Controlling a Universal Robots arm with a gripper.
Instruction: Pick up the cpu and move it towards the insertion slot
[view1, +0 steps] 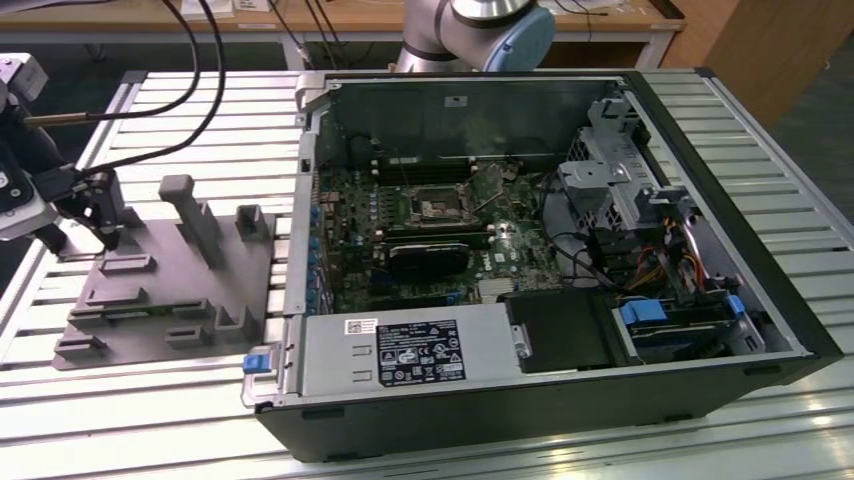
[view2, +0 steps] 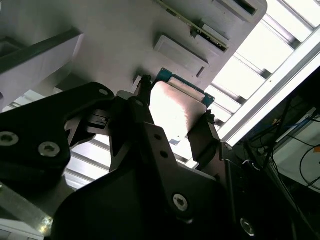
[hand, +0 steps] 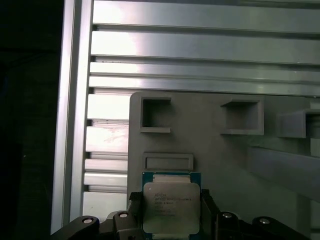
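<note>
You see the pincer (hand: 170, 206) clamped on two opposite edges of the cpu (hand: 171, 200), near one edge of the grey fixture plate (hand: 215, 150) on the slatted metal worktop (hand: 200, 45), well apart from the insertion slot (view1: 438, 208) inside the open computer case (view1: 454, 100), with a wooden desk (view1: 360, 15) behind.

Slatted aluminium table (view1: 747, 130), grey fixture plate (view1: 160, 290) toward the exterior view's left, open computer case (view1: 534, 410) beside it

Tall grey posts (view1: 200, 225) & case wall (view1: 308, 180) stand btwn gripper (view1: 83, 240) & insertion slot (view1: 438, 207); above looks open.
</note>
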